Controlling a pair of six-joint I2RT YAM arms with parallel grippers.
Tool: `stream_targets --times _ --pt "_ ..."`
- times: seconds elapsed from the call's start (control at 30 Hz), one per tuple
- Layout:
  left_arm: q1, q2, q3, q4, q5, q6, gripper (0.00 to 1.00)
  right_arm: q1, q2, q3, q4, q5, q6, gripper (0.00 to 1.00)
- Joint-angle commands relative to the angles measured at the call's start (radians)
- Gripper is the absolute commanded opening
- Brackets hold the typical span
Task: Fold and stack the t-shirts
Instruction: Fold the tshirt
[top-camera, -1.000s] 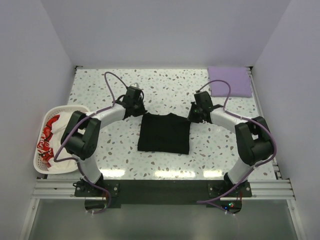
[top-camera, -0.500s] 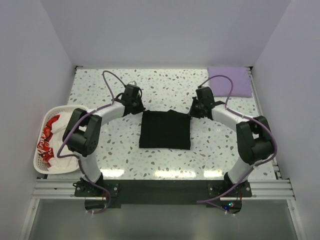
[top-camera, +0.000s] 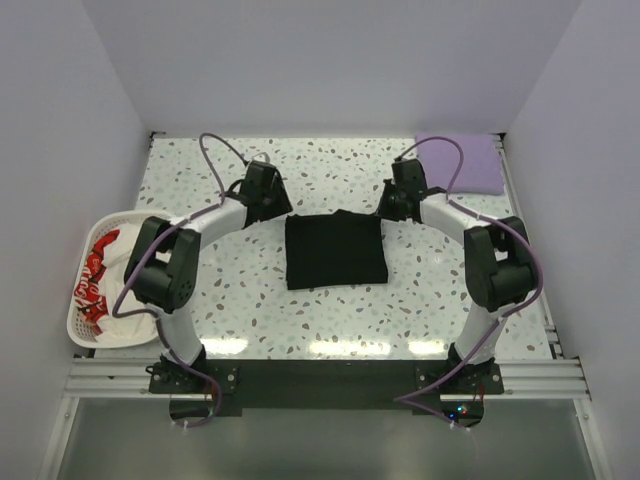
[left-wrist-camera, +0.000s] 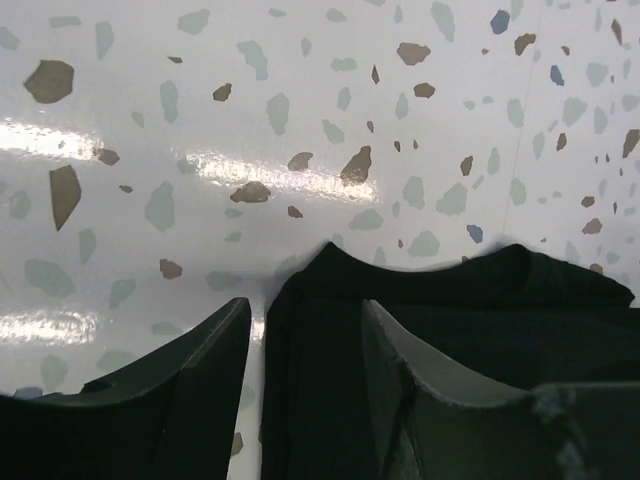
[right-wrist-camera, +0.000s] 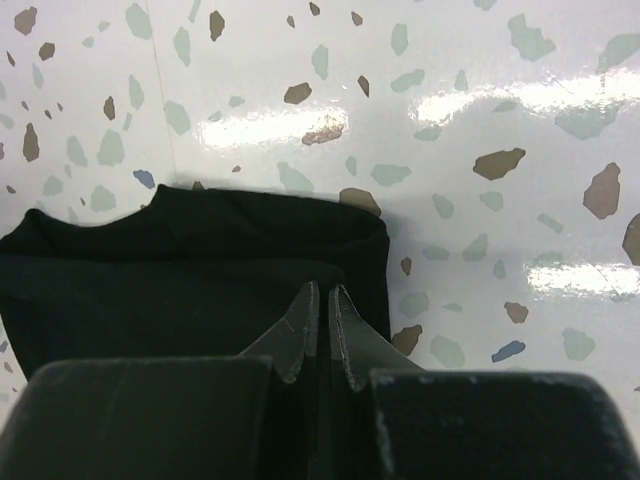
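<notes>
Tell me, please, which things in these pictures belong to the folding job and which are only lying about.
Belong to the job:
black t-shirt, folded, mid-table
lavender t-shirt, folded, far right corner
white t-shirt with red lettering, in the basket

Only lying about:
white basket, at the table's left edge
speckled table

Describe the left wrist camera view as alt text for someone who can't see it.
A black t-shirt lies on a white speckled table, with one corner between the open jaws of the left gripper, seen from just above.
</notes>
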Motion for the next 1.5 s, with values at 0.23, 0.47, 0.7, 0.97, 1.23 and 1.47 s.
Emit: stream_targets --times 0.23,0.47,0.7,0.97,1.23,1.47 --pt "-0.325 -0.208 -0.053 -0.010 -0.173 -0.005 0.30 -0.003 0.042 0.082 -0.016 -0.012 -0.021 0.01" --pt "-0.479 -0.090 -0.113 0.053 -0.156 -0.043 0.04 -0.003 0.065 0.123 -0.034 -0.015 -0.021 0.01" --pt "-0.534 -0.036 -0.176 0.102 -0.147 -0.053 0.00 -0.003 0.085 0.153 -0.051 -0.014 -0.022 0.01" --pt "-0.547 -0.085 -0.213 0.107 -0.162 -0.042 0.04 -0.003 0.093 0.197 -0.082 -0.026 -0.027 0.13" --pt "-0.541 -0.144 -0.114 0.061 -0.162 0.010 0.19 -0.038 -0.022 0.147 -0.074 -0.092 -0.041 0.71" --pt "-0.542 -0.060 -0.055 0.121 -0.019 -0.002 0.19 -0.109 -0.099 -0.007 0.013 -0.227 -0.022 0.90"
